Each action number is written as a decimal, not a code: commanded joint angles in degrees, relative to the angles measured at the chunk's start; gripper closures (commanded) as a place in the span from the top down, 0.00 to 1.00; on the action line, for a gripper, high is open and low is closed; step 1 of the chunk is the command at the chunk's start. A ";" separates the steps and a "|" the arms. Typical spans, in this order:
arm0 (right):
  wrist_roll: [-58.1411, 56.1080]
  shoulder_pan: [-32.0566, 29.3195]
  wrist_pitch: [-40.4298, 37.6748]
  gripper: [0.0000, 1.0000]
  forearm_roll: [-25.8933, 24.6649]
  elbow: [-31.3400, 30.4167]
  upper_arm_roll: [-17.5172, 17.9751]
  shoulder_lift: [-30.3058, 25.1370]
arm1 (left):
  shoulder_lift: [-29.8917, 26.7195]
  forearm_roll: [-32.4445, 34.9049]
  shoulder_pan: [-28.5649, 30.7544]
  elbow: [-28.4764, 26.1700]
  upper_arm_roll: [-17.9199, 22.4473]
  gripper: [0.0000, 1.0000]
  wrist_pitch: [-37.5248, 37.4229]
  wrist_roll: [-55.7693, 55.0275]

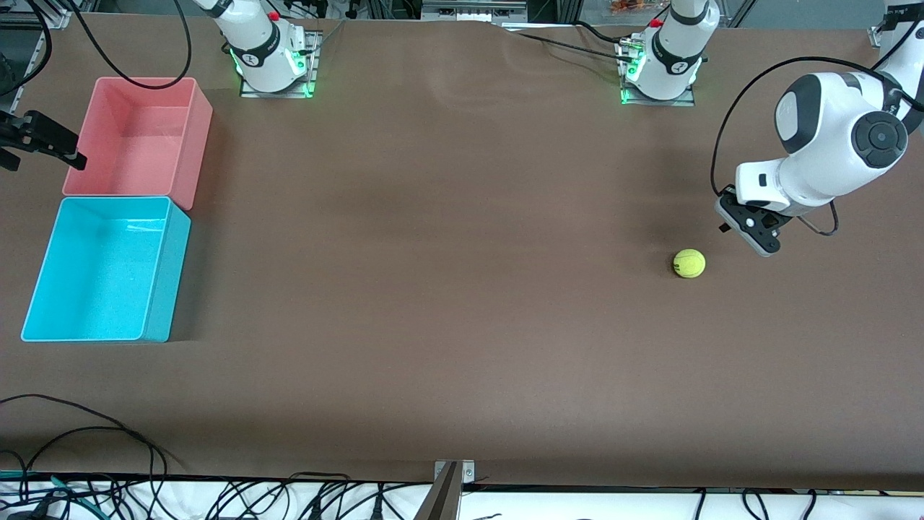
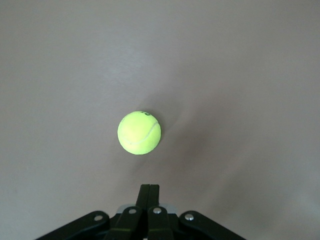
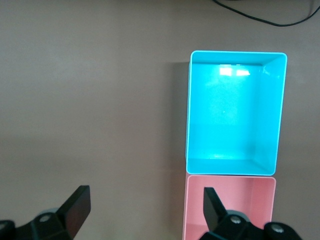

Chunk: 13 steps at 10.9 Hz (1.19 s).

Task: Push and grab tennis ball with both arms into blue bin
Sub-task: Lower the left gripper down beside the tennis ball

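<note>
1. The table [image 1: 447, 303] is long and brown, and the job spans nearly all of it: the tennis ball [image 1: 689, 263] lies toward the left arm's end, while the blue bin [image 1: 101, 269] sits at the right arm's end, well apart from the ball. The pink bin [image 1: 137, 137] touches the blue one, farther from the front camera.

2. The step in hand looks like the push. I'd judge it goes best if the left arm strikes the ball squarely through its middle, low and gently, aimed toward the blue bin. A glancing touch would likely send it rolling off line, and a hard shove could carry it past where the right arm can collect it.

3. The left gripper [image 1: 751, 230] hangs well above the table, to one side of the ball, on the side away from the bins. Its fingers [image 2: 149, 196] are pressed together into one narrow tip, a good blunt pusher.

4. The right gripper [image 3: 142, 205] waits over the bins' end of the table, its fingers spread wide and empty.

5. From the left wrist view, the ball [image 2: 139, 132] lies straight ahead of the closed fingertips, not touching.
</note>
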 commanded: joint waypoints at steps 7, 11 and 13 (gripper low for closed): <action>0.02 0.18 -1.08 1.00 0.68 0.92 0.23 0.33 | 10.89 2.91 4.62 -0.28 0.40 0.00 14.19 30.67; 0.02 0.18 -1.08 1.00 0.51 0.92 0.93 0.33 | 16.08 0.36 5.51 3.31 0.40 0.00 16.40 36.30; 0.02 0.18 -1.08 1.00 0.59 0.92 0.93 0.33 | 18.19 0.62 5.25 5.34 0.40 0.00 16.40 36.31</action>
